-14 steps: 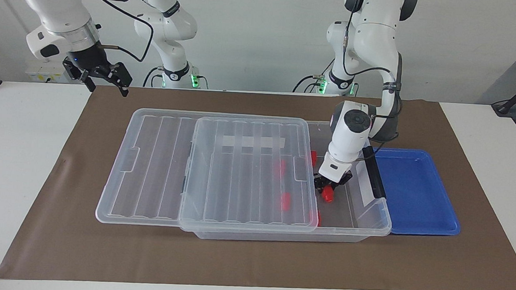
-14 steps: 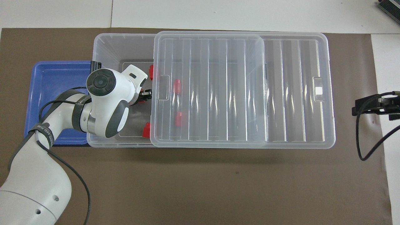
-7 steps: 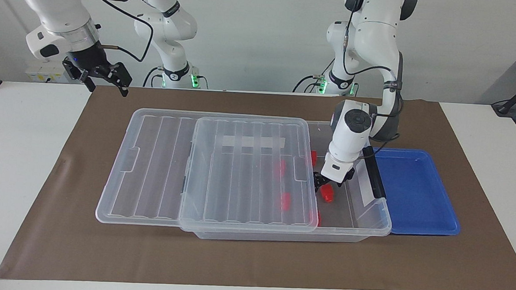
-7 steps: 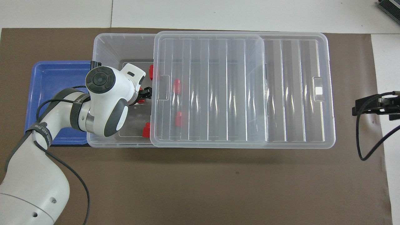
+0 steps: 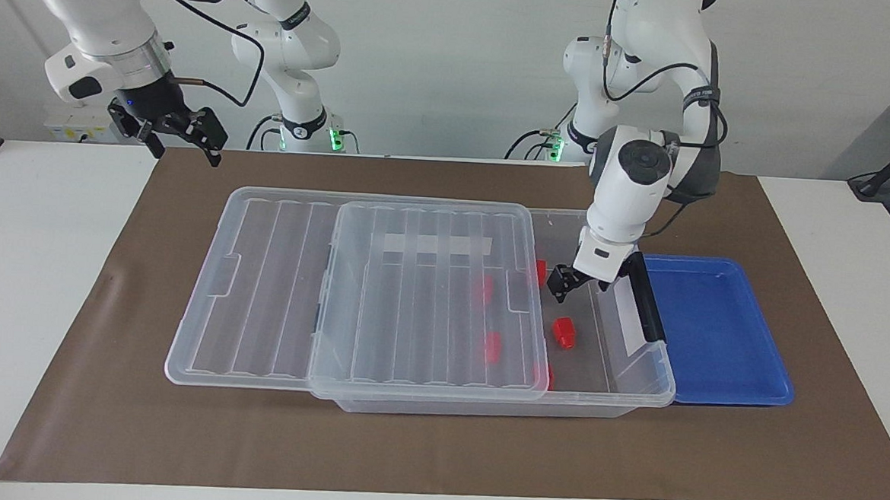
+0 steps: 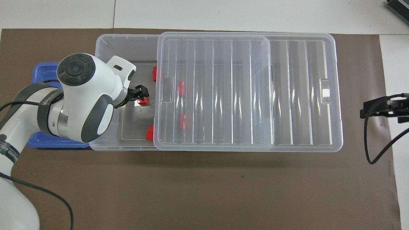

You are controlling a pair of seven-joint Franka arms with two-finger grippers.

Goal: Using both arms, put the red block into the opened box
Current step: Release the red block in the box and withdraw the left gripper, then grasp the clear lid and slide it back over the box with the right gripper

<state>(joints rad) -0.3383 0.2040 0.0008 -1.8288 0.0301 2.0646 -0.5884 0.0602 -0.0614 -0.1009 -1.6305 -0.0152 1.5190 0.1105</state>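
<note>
- Right arm's black two-finger gripper (image 5: 184,133): waits raised over the corner of the brown table mat at its own end, fingers spread, holding nothing.
- Large clear plastic box (image 5: 641,367): on the mat's middle; its ribbed see-through lid (image 5: 431,295) is slid toward the right arm's end, leaving an opening.
- Small bright red plastic block (image 5: 563,333): lies loose on the box floor in the opening. Judged light, rigid, smooth; best pinched across its wider body.
- Left arm's black gripper (image 5: 577,281): raised above that block, fingers released, empty.
</note>
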